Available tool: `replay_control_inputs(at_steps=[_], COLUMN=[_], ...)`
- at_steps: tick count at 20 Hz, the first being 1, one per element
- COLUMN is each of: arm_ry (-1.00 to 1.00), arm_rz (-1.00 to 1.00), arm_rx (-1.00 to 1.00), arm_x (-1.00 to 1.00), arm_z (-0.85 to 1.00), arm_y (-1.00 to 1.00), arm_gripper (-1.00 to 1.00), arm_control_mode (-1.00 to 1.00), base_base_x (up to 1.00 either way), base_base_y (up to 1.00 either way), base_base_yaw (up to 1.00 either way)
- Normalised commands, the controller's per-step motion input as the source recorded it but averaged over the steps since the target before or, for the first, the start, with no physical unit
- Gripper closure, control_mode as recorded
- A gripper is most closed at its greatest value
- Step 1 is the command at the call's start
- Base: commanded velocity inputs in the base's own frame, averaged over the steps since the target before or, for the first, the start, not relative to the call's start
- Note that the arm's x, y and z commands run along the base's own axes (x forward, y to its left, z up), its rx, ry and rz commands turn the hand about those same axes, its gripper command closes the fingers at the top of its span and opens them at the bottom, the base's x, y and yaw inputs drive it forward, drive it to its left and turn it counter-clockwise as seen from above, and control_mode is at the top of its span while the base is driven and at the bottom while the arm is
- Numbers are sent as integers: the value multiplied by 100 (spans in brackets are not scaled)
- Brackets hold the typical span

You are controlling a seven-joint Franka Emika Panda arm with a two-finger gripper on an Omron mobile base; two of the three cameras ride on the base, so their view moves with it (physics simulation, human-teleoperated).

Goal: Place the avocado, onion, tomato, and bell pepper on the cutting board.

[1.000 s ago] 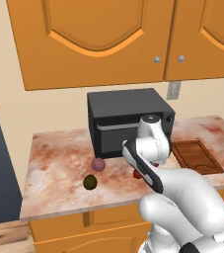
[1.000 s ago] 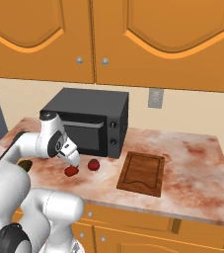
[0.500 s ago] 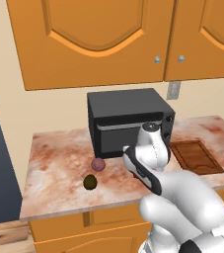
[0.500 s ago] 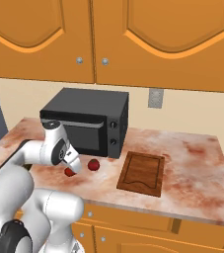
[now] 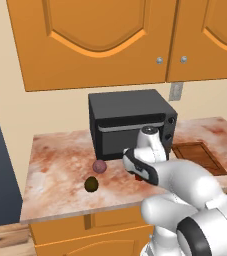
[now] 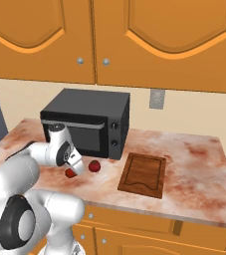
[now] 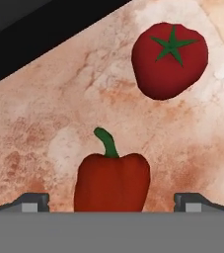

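The gripper (image 7: 111, 200) hangs wide open over the counter (image 7: 44, 148), its two dark fingertips (image 7: 32, 201) spread far apart and nothing held between them. The red bell pepper (image 7: 112, 182) lies in the gap between the tips, its green stem pointing away from the hand; whether the tips touch it cannot be told. Beyond the pepper and off to one side sits the tomato (image 7: 169, 59), round and red with a green star on top, apart from the pepper. In the left base view the onion (image 5: 99, 166) and the avocado (image 5: 91, 184) rest on the counter to the arm's left, near each other and apart from the hand. In the right base view the cutting board (image 6: 143, 174) lies to the arm's right, past the tomato, beside the black microwave (image 6: 87, 121).
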Motion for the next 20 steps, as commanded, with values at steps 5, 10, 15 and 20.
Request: replay_control_inputs(at_steps=[5,10,15,20], arm_ry=[0,0,0,1], arm_rz=[-5,-3,-2,0], arm_rx=[1,5,7,1], arm_x=[-2,0,0,-1], arm_z=[-30,-27,-33,-24], arm_y=[-3,-3,-2,4], arm_gripper=[-100,-100,-100,100], arm_control_mode=[-100,-100,-100,-100], base_base_x=[0,0,0,0], base_base_y=[0,0,0,0], base_base_yaw=[0,0,0,0])
